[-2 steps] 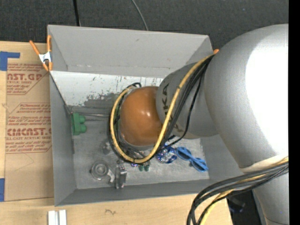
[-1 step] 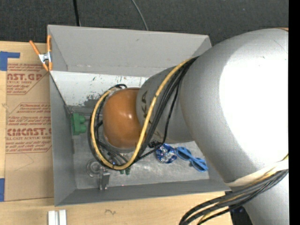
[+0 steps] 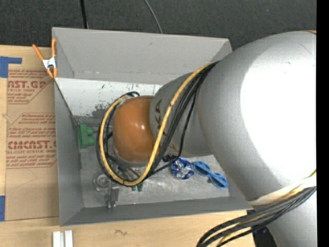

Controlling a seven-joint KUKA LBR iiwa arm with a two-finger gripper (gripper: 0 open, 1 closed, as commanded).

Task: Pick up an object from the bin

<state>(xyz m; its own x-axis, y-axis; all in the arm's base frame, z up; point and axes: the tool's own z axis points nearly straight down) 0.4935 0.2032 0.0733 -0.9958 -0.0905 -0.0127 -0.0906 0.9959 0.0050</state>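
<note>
The claw (image 3: pixel 119 174) is low in the bin (image 3: pixel 68 189), over the left-middle of the floor. It is tucked almost wholly under the orange cover (image 3: pixel 132 130) on the wrist, with just a sliver of dark mechanism peeking out below the dome. Whether the claw is open or closed, I cannot tell, and nothing can be seen gripped in it.

Black and yellow cables (image 3: pixel 105 138) loop round the cover's left side and sweep under it. Right by the claw, on the near-left floor, there's a small silvery round piece (image 3: pixel 100 180). Just below that is a slim grey metal bit (image 3: pixel 111 199), which could be a screw or a bracket; it's hard to call from here. A tiny dark green scrap (image 3: pixel 136 187) lies just beside the cable loop's lowest point.

Further left, a green block (image 3: pixel 87 136) sits close to the left wall, near the cables but apart from them. Over to the right, a crumpled blue-and-white patterned thing (image 3: pixel 180 169) lies touching a bright blue plastic piece (image 3: pixel 212 175) beside it. Both are close under the big grey arm (image 3: pixel 257 117) that spans the right side of the bin.
</note>
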